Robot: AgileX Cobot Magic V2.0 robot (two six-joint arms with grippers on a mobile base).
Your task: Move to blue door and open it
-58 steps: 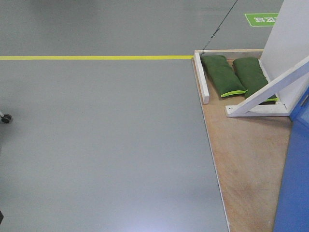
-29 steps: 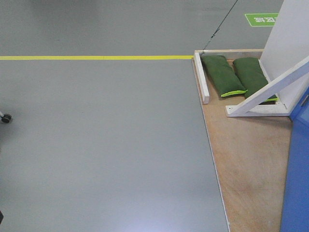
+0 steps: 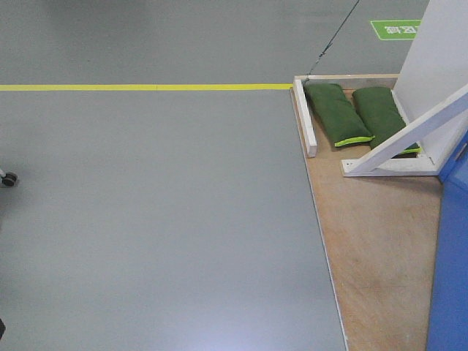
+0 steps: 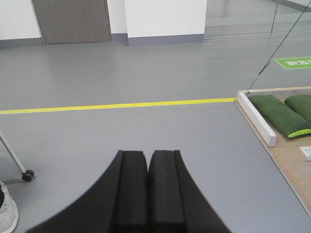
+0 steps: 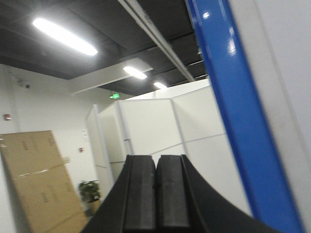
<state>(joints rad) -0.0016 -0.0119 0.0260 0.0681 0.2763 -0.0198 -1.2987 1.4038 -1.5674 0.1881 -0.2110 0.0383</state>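
The blue door (image 3: 449,278) is seen only as a strip at the near right edge. The left tool (image 4: 148,191) and the right tool (image 5: 155,194) are closed, with nothing held. The approach is judged finished, the opening begun.

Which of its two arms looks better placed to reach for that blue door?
Probably the right. The blue door sits at the far right of the front view, and the right gripper has a blue strip beside it in its view. The left gripper faces mostly open floor.
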